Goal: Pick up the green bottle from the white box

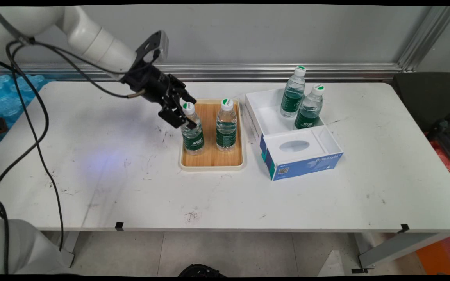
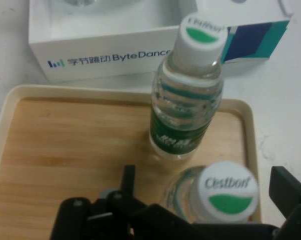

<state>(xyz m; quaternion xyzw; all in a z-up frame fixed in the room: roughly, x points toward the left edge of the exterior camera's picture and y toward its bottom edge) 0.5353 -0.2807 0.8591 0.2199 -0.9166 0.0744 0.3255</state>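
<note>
Main view: the arm reaches in from ten o'clock and its black gripper [image 1: 186, 113] sits at the neck of the left bottle [image 1: 192, 130], a clear water bottle with a green label and a white cap marked green. The fingers stand on either side of the bottle's shoulder; whether they press it or stand free I cannot tell. This bottle stands upright in the wooden tray [image 1: 211, 166], toward its nine o'clock side, with a second bottle [image 1: 226, 125] just beside it at three o'clock. At three o'clock of the tray lies an open white and blue box [image 1: 311, 162] on the white bench [image 1: 131, 195]; two more bottles [image 1: 301, 103] stand upright in its far compartment, touching each other.

Hand view: the near cap [image 2: 226, 192] sits between the gripper's [image 2: 205, 220] two dark fingers [image 2: 289, 192], at six o'clock. The other bottle [image 2: 188, 105] stands beyond it at twelve o'clock on the tray's wood [image 2: 70, 150], and the box wall [image 2: 105, 55] lettered ByteDance runs behind.
</note>
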